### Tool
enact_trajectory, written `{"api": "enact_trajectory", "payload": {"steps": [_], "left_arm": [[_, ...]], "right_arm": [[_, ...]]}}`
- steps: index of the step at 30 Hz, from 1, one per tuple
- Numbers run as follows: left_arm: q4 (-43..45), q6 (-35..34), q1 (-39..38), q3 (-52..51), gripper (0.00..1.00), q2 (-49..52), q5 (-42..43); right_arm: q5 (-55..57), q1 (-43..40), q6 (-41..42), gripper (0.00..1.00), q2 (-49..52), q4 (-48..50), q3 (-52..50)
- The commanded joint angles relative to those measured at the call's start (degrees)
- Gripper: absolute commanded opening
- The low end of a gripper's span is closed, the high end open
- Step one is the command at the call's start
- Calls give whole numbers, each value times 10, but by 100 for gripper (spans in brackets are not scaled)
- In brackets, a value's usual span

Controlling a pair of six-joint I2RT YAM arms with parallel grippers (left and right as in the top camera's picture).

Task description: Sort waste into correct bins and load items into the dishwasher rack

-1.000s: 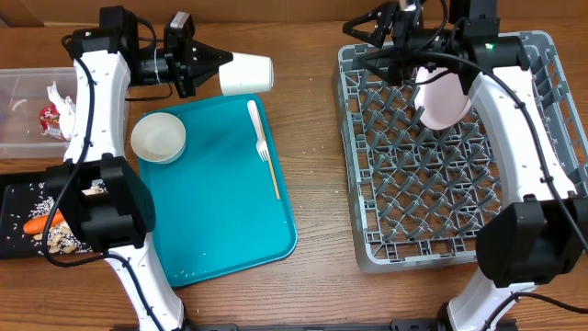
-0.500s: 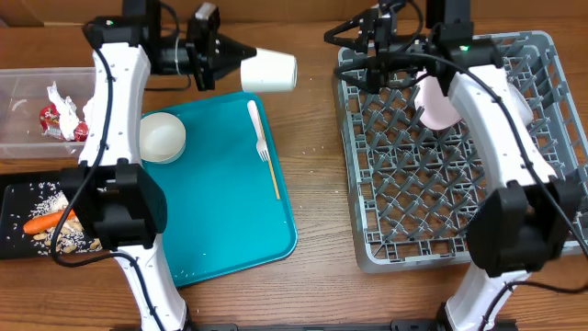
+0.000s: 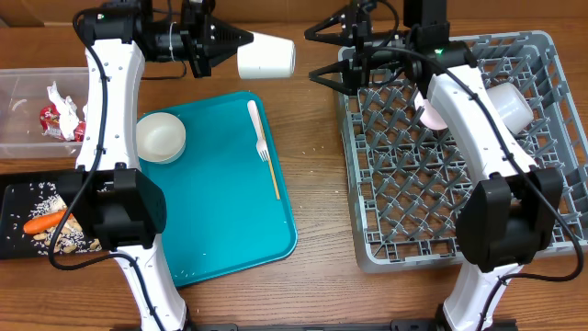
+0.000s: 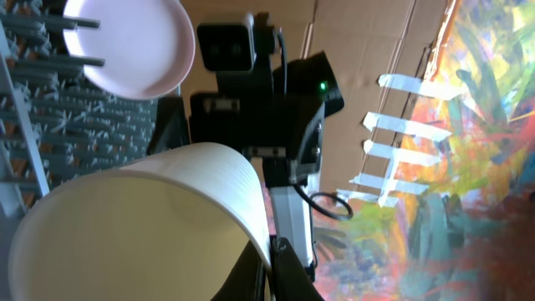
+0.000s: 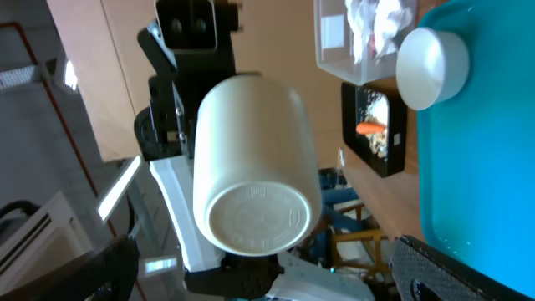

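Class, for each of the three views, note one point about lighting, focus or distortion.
Overhead: even light, sharp throughout. Left wrist: sideways picture, the white cup looms huge and soft-edged, the painted wall behind smeared. Right wrist: cup base crisp, the dark end effector fingers in the bottom corners blurred.

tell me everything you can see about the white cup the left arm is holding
The small white cup is plain, smooth and slightly tapered, matte like paper or plastic, with a moulded ring on its flat base. It is empty and lies sideways in the air. Its mouth faces the left end effector, which is shut on its rim, and its base faces the open right end effector. Nothing else touches it.
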Motion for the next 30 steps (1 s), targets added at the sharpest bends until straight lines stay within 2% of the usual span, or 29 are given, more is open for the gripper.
{"api": "enact_trajectory", "payload": {"steps": [1,4,9,30], "left_arm": [[36,-66,2,11,4,-10,14],[61,-92,2,11,4,-10,14],[61,-96,1,11,4,-10,14],[61,-113,-12,12,4,-34,14]], "right_arm": [[-19,18,60,100,0,28,0],[-19,30,92,100,0,68,0],[-4,39,137,100,0,105,0],[24,41,141,100,0,135,0]]}}
